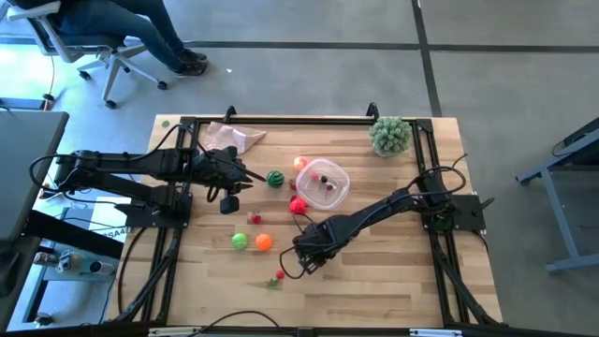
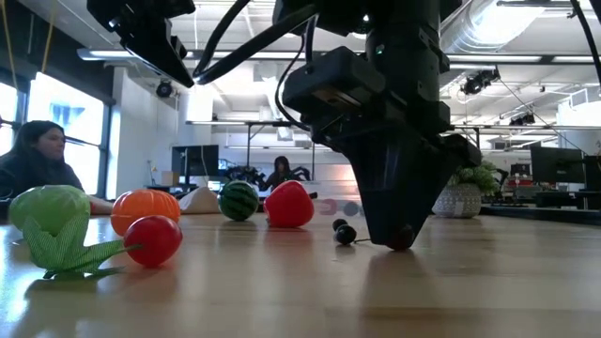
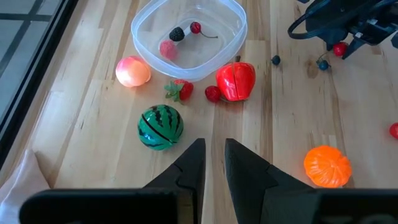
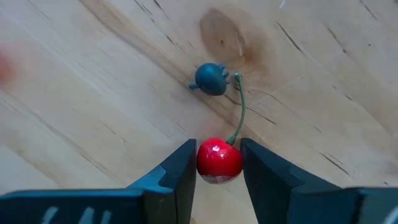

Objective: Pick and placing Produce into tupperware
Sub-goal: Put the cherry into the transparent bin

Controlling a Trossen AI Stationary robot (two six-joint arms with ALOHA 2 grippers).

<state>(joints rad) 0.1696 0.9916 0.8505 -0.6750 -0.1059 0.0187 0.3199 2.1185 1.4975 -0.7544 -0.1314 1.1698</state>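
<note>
The right hand (image 4: 217, 163), low on the wooden table (image 1: 393, 281), pinches a shiny red cherry (image 4: 219, 160) for the clear plastic tub (image 1: 323, 183) (left hand (image 3: 214, 163) waits, slightly parted and empty).

The wooden table (image 1: 393, 281) holds a clear tub (image 1: 323, 183) near the middle. A striped green ball (image 1: 275, 179) lies at its 9 o'clock. A green ball (image 1: 241, 241) and orange ball (image 1: 264, 241) lie at 7 o'clock. A bushy plant (image 1: 390, 136) stands at 2 o'clock, a beige cloth (image 1: 234, 137) at 10 o'clock.
</note>
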